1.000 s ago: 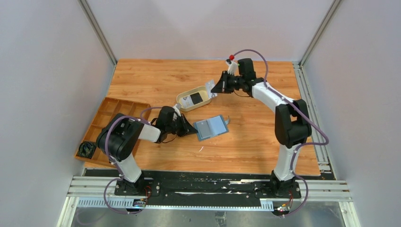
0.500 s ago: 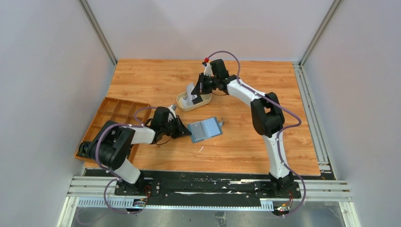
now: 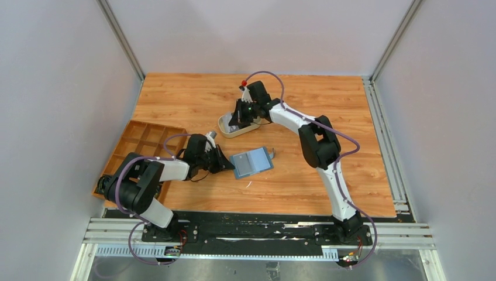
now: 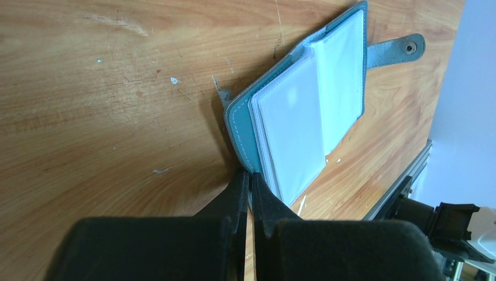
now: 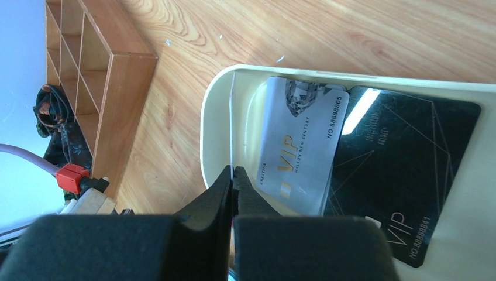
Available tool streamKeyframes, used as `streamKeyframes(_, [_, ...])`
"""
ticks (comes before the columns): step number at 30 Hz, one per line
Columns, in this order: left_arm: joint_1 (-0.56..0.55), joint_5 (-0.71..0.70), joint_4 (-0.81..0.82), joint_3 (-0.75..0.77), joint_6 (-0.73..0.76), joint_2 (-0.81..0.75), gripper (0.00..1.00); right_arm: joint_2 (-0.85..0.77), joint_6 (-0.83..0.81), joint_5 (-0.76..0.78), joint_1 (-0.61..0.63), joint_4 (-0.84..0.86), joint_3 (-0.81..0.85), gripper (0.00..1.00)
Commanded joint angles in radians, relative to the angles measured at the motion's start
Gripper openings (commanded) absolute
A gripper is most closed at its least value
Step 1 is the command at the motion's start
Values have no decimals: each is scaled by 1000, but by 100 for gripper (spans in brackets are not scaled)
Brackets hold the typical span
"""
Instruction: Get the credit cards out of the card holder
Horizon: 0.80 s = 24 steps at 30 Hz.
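The teal card holder (image 3: 252, 162) lies open on the table, its pale pockets (image 4: 295, 120) facing up and its snap tab (image 4: 396, 49) at the right edge. My left gripper (image 4: 250, 174) is shut on its near left corner, low on the table (image 3: 226, 165). My right gripper (image 5: 233, 171) hangs over the beige tray (image 3: 224, 125) and is shut on a thin pale credit card (image 5: 232, 117) seen edge-on, reaching down into the tray. A silver credit card (image 5: 301, 146) and a black one (image 5: 403, 175) lie flat in the tray.
A wooden divided organiser (image 3: 143, 140) sits at the table's left edge, with a dark bundle (image 3: 106, 184) at its near end. The tray's rim (image 5: 209, 123) stands just left of my right fingers. Grey walls enclose the table on three sides.
My right arm has swung left from beyond the tray's right end to above the tray, carrying the pale card. My left gripper has dragged the card holder slightly left.
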Motion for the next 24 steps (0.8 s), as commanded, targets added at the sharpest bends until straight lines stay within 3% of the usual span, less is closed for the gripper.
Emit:
streamKeyframes(1, [13,-88,-221,-47,81,55,0,33,7,27,19,-25,37,0])
streamKeyframes(5, [14,-87,-220,-48,85,64,0,66,0,23,22,-49,75,1])
streamKeyframes(14, [17,-80,-217,-40,87,74,0,93,-69,80,29,-148,155,38])
streamKeyframes(24, [19,-68,-218,-27,96,93,0,65,-185,190,29,-229,226,52])
